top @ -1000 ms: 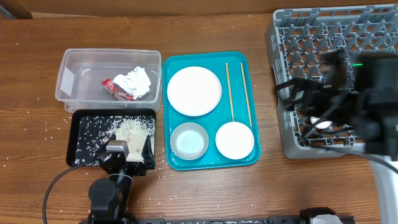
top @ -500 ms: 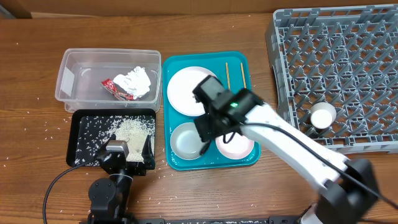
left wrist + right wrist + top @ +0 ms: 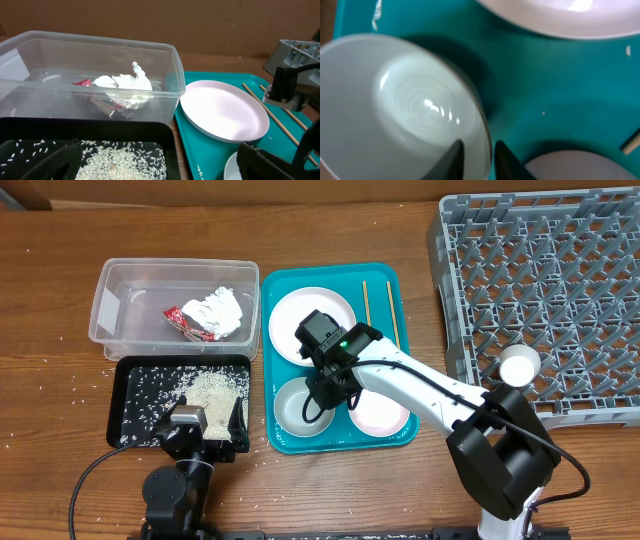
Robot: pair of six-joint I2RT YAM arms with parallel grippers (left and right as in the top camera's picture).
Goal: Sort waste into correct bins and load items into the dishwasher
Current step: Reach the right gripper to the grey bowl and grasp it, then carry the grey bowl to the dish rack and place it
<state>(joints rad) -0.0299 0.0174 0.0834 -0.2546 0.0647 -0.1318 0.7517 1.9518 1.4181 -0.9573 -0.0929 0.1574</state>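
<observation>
My right gripper [image 3: 326, 392] [image 3: 478, 148] is shut on the rim of the white bowl [image 3: 298, 408] [image 3: 405, 105], one finger inside and one outside. The bowl sits on the teal tray beside the pale pink bowl [image 3: 386, 412] [image 3: 560, 167]. The round plate [image 3: 285, 320] [image 3: 222, 110] and two chopsticks [image 3: 369, 298] lie behind them. A small white cup [image 3: 518, 365] rests in the grey dishwasher rack [image 3: 560, 260]. My left gripper [image 3: 205, 430] [image 3: 161, 165] hangs open over the rice [image 3: 212, 388] [image 3: 120, 160] in the black tray [image 3: 140, 395].
The clear tub [image 3: 125, 285] [image 3: 170, 55] holds the napkin [image 3: 220, 310] [image 3: 125, 85] and red wrapper [image 3: 185, 320]. The teal tray [image 3: 335, 442] lies between the bins and the rack. Loose rice grains dot the wood near the black tray.
My right arm swung from the rack, leaving the cup there, to the teal tray and closed its jaws on the white bowl's rim. The left arm stayed still.
</observation>
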